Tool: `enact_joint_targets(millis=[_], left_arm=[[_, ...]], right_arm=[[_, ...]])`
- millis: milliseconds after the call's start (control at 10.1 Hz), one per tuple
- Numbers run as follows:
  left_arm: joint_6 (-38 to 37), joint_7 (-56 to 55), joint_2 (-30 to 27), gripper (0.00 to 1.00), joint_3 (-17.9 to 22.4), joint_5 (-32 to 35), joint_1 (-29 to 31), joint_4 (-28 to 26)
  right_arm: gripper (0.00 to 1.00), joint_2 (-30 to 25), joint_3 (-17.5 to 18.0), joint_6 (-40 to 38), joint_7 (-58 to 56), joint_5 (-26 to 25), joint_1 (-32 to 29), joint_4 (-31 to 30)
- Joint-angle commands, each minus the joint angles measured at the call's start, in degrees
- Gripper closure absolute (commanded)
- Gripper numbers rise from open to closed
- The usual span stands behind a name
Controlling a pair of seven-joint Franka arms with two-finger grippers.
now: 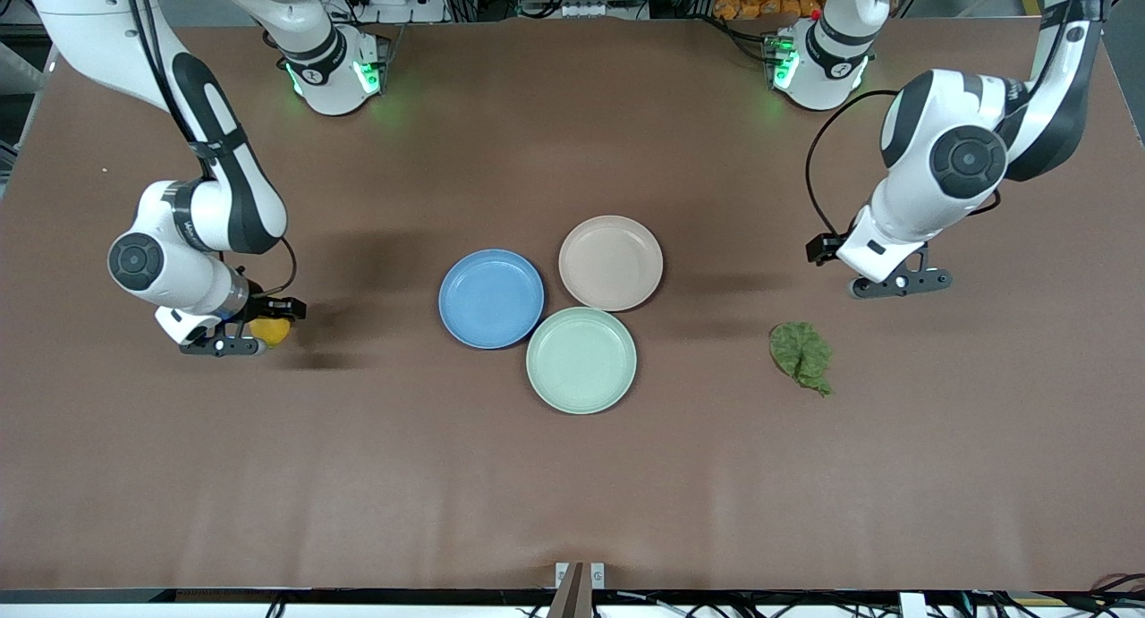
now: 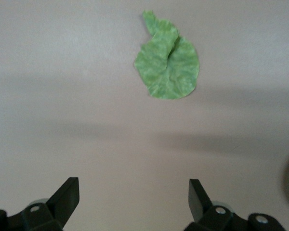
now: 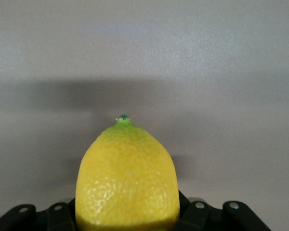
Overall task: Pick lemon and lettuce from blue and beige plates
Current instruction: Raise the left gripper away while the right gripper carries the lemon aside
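Right gripper [image 1: 234, 342]: clenched on the lemon [image 1: 270, 330], over bare table toward the right arm's end, well apart from the plates.
Left gripper [image 1: 897, 283]: fingers spread, empty, above the table near the lettuce [image 1: 801, 354].
Lettuce: flat on the table, off the plates.
Blue plate [image 1: 491, 298], beige plate [image 1: 611, 262]: both bare, so the picking looks finished.

A high front camera faces both robots across the whole table [image 1: 572, 475], while each wrist camera looks closely down past its own fingers, sharing the lettuce [image 2: 167, 67] and lemon [image 3: 127, 180]
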Motion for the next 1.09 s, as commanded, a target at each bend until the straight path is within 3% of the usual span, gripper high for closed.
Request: enact_joint_targets(millis=[0,297,495,693,990], left_arm=[[-0.4,2.7,-3.6,0.00,-1.0,-0.2,0.8,2.9],[-0.5,7.6,-4.8,0.00,-0.6,-0.3,1.6,7.2],[-4.8,9.1,-4.3,0.00,-0.5,-0.4,1.6,12.2],[-5.3,10.4,-5.0,0.00,0.0,-3.5,2.8,14.4],[-6.5,12.9,-7.1,0.00,0.0,-5.4,4.1,16.6]], right_arm=[[0.62,0.8,-0.2,2.1,0.9,0.2,0.3,-0.8],[0.60,2.7,-0.1,4.0,1.0,0.3,0.7,-0.7],[0.54,3.5,-0.1,4.9,1.0,0.3,0.8,-0.3],[0.47,4.1,-0.1,4.9,1.0,0.4,1.0,0.0],[0.46,4.8,-0.1,5.0,1.0,0.9,1.0,0.5]])
